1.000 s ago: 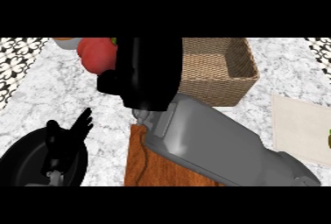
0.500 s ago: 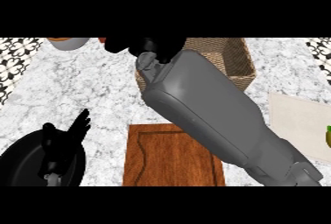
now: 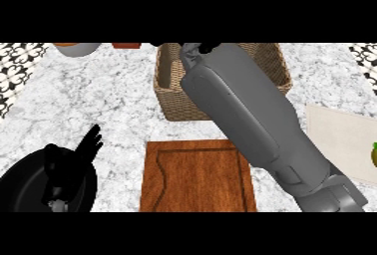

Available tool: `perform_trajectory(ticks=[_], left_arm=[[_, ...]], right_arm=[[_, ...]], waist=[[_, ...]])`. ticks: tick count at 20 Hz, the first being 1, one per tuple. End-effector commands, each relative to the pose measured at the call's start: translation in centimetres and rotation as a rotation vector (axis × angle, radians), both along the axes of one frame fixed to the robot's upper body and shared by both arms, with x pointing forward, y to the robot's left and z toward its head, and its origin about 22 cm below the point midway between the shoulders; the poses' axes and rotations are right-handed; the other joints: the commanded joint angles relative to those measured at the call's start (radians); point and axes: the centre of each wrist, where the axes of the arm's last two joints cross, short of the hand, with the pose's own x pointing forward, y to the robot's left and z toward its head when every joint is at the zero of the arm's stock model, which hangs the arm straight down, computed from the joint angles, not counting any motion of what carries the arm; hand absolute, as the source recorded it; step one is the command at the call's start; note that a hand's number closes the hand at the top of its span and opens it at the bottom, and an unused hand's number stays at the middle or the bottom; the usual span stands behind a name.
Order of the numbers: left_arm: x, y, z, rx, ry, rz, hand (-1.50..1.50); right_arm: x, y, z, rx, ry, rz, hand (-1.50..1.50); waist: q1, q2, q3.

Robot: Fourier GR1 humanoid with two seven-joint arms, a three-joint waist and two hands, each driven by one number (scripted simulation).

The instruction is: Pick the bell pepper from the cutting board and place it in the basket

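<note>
The wicker basket (image 3: 169, 97) stands at the back middle of the marble counter. My right forearm (image 3: 254, 124) crosses it from the lower right. Only small black bits of the right hand (image 3: 209, 48) show at the picture's top edge, above the basket's far side. The bell pepper is not visible anywhere. The wooden cutting board (image 3: 195, 174) lies in front of the basket with nothing on it. My left hand (image 3: 72, 162) rests at the lower left, fingers straight and pointing up.
A grey bowl (image 3: 77, 48) and a reddish-brown object (image 3: 126, 45) sit at the back left edge. A pale mat (image 3: 342, 137) lies at the right, with a green thing (image 3: 374, 154) at its right edge. Patterned tiles (image 3: 15, 69) border the counter's left.
My right forearm swung from over the cutting board to over the basket. The hand, seen with a red pepper a second ago, has gone past the top edge and the pepper no longer shows.
</note>
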Motion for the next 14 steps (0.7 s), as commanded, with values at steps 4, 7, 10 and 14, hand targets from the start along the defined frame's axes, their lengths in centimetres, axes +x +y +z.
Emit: perform_trajectory(ticks=[4,7,10,14], left_arm=[[-1.8,2.8,-2.4,0.008,0.155,0.073,0.00],[-1.5,0.9,-2.9,0.017,0.166,0.051,0.00],[-1.6,-0.3,-3.1,0.021,0.152,0.073,0.00],[-1.3,1.1,-2.3,0.018,0.165,0.048,0.00]], right_arm=[[2.0,-3.4,-3.3,0.248,0.035,-0.052,1.50],[2.4,-3.0,-4.6,0.226,0.029,-0.041,1.50],[3.1,-4.1,-5.5,0.247,0.027,-0.044,1.50],[3.4,-4.8,-8.2,0.251,0.037,-0.026,1.50]], waist=[[0.001,0.011,-0.011],[0.010,0.011,-0.012],[0.002,0.009,-0.011],[0.006,0.009,-0.011]])
